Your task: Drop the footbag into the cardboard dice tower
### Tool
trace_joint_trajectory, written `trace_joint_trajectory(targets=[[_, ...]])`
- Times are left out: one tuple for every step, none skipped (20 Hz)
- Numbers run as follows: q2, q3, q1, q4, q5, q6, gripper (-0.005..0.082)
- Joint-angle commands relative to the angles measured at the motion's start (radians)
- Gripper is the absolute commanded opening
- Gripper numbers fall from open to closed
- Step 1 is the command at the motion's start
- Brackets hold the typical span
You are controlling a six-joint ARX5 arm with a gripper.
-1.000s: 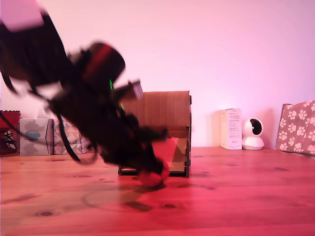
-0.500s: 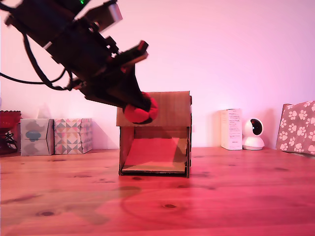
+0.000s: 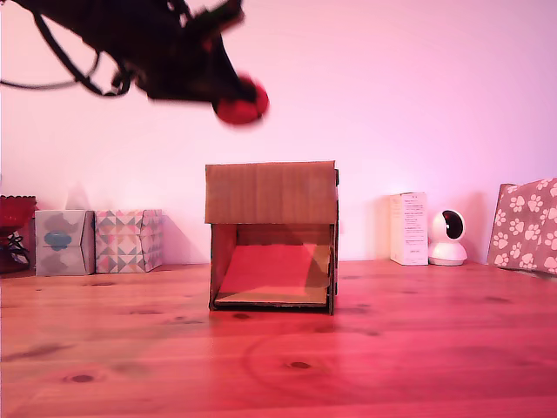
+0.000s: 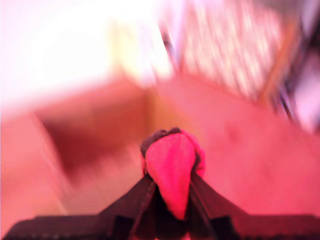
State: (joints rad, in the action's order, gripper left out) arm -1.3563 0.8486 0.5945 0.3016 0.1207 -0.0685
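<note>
The red and black footbag [image 3: 241, 102] hangs high in the air, above and a little to the exterior view's left of the cardboard dice tower [image 3: 271, 193]. My gripper [image 3: 233, 97] is shut on it, the black arm reaching in from the upper left. The tower stands on the wooden table, its lower front opening showing a sloped ramp [image 3: 271, 272]. In the blurred wrist view the footbag [image 4: 171, 165] sits pinched between my two dark fingers [image 4: 135, 200].
Two patterned tissue boxes [image 3: 96, 241] stand at the back on the exterior view's left. A white carton [image 3: 408, 228], a small white camera [image 3: 447, 237] and a paw-print box [image 3: 525, 226] stand on the right. Wooden tabletop [image 3: 296, 357] lies in front.
My arm has lifted the footbag from the table in front of the tower, past its upper front panel, to well above its top edge.
</note>
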Motion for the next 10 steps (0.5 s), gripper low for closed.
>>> trace_joint_trajectory(targets=[[0.002, 0.002, -0.002, 0.072, 0.001, 0.010, 0.0063], [0.002, 0.014, -0.003, 0.087, 0.001, 0.024, 0.0064], [0.000, 0.031, -0.003, 0.088, 0.001, 0.033, 0.0064], [-0.005, 0.051, -0.003, 0.084, 0.002, 0.048, 0.0064], [-0.014, 0.080, -0.004, 0.066, 0.002, 0.051, 0.0064], [-0.033, 0.120, -0.005, 0.035, 0.003, 0.053, 0.0064], [-0.060, 0.167, -0.005, -0.010, 0.006, 0.055, 0.0064], [-0.088, 0.218, -0.006, -0.061, 0.006, 0.066, 0.0064], [-0.126, 0.272, -0.006, -0.113, 0.009, 0.076, 0.0064], [-0.159, 0.326, -0.009, -0.166, 0.012, 0.078, 0.0064]])
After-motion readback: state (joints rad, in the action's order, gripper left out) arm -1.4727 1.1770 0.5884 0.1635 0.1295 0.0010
